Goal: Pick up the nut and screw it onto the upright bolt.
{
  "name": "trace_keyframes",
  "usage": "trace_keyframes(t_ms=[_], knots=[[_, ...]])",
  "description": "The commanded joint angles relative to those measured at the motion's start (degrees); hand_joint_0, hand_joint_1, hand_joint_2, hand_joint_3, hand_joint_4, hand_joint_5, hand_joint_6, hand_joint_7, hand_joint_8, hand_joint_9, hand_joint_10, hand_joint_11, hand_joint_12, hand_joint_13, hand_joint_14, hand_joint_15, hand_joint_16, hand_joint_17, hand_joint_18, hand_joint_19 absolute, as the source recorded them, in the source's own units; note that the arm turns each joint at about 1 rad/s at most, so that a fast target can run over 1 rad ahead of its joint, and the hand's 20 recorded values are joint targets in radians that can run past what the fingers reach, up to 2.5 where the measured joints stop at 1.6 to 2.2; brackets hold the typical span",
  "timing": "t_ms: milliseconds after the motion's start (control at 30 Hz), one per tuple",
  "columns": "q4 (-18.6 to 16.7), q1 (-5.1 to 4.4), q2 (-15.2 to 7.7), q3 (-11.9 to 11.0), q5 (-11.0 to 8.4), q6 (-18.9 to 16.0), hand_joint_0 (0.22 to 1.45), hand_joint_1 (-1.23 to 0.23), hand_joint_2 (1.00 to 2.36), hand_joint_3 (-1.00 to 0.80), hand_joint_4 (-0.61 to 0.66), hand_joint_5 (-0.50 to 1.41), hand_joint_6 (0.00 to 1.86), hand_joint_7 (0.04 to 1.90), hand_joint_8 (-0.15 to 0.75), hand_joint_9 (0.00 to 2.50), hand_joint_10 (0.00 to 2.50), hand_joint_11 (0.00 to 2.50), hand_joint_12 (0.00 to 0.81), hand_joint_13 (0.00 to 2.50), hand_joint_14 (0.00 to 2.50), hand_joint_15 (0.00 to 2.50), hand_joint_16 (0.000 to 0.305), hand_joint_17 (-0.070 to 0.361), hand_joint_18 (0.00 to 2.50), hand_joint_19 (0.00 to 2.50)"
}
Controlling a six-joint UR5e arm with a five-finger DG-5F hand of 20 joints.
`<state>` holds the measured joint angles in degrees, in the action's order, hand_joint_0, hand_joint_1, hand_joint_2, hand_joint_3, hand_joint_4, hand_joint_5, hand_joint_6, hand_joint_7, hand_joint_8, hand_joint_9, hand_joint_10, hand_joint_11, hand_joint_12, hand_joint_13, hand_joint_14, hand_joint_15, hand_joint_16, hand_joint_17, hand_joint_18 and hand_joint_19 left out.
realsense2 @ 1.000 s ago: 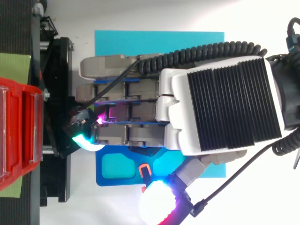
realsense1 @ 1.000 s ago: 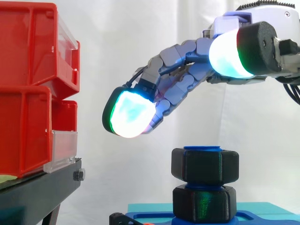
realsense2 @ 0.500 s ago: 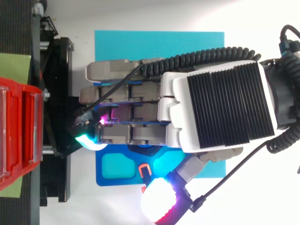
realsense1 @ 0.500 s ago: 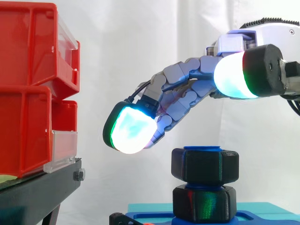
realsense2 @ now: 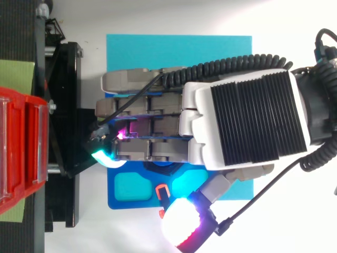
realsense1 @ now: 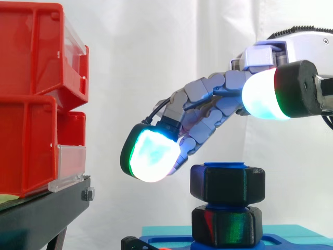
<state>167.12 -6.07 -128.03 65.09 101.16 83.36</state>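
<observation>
I see the black six-sided nut (realsense1: 227,183) sitting on the upright blue bolt (realsense1: 225,165), the bolt's top showing just above it. A second black hex piece (realsense1: 227,225) sits beneath, on the blue base (realsense1: 166,242). The hand (realsense1: 205,101) hovers just above the nut, its fingers loosely extended, holding nothing. At left, stacked red bins (realsense1: 28,104) with clear fronts rest on the black stand (realsense1: 44,213). I can't see inside them.

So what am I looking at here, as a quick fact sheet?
bolt: blue, upright, rising from a blue base
nut: black, hexagonal, at the bolt's top
hand: open, fingers stretched out, holding nothing
hand position: above the nut, apart from it
left side: red bins on a black stand
</observation>
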Motion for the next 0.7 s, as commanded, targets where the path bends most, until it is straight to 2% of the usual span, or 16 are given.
trace_keyframes(t_ms=[0,200,367,667], knots=[[0.93,0.09,0.06,0.04,0.00,0.04,0.47,-0.09,1.00,-0.50,0.24,-0.11,0.50,0.83,0.262,0.53,0.00,0.00,0.302,0.35,0.00,0.00,0.031,0.070,0.01,0.00],[2.77,0.45,0.06,0.04,0.44,-0.04,0.48,-0.10,1.00,-0.50,0.24,-0.10,0.50,0.84,0.264,0.55,0.00,0.00,0.298,0.37,0.00,0.00,0.031,0.069,0.01,0.00],[2.77,0.53,-0.03,-0.05,0.97,-0.04,0.48,-0.11,1.00,-0.50,0.25,-0.10,0.50,0.85,0.268,0.56,0.00,0.00,0.295,0.38,0.00,0.00,0.030,0.068,0.03,0.00],[2.77,0.71,0.06,-0.05,1.06,0.04,0.49,-0.14,1.00,-0.50,0.28,-0.08,0.50,0.98,0.276,0.61,0.00,0.00,0.286,0.41,0.00,0.00,0.028,0.063,0.05,0.00]])
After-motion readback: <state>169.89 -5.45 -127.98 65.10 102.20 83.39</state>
